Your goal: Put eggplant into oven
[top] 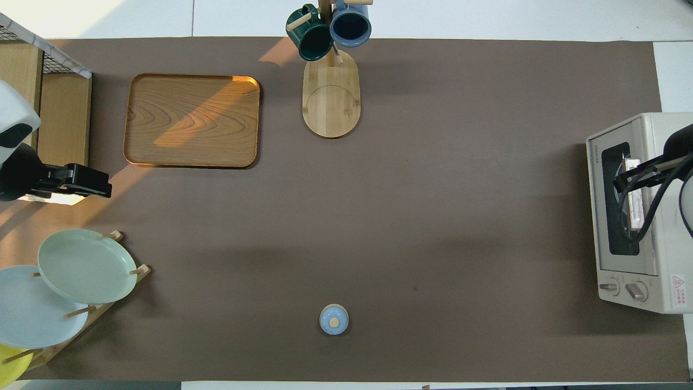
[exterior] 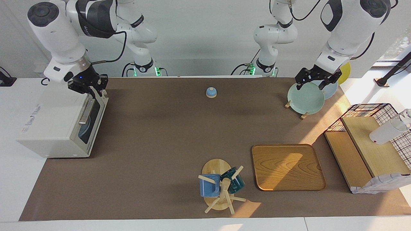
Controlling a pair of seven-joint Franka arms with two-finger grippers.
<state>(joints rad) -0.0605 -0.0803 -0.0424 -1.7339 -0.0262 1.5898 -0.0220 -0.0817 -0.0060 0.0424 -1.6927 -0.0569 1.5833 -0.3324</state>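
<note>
The white toaster oven (exterior: 54, 128) stands at the right arm's end of the table with its dark glass door up; it also shows in the overhead view (top: 663, 271). Its silver bar handle (exterior: 84, 112) runs along the door. My right gripper (exterior: 93, 89) hangs at the robot-side end of the door, just above the handle, and in the overhead view (top: 631, 176) it is over the door window. My left gripper (exterior: 313, 84) is open and empty above the pale green plate (exterior: 305, 98). No eggplant shows in either view.
A plate rack (top: 70, 303) with green, blue and yellow plates stands at the left arm's end. A wooden tray (exterior: 287, 166), a mug tree with two mugs (exterior: 220, 186), a small blue bell (exterior: 211, 92) and a wire shelf unit (exterior: 369, 144) are on the table.
</note>
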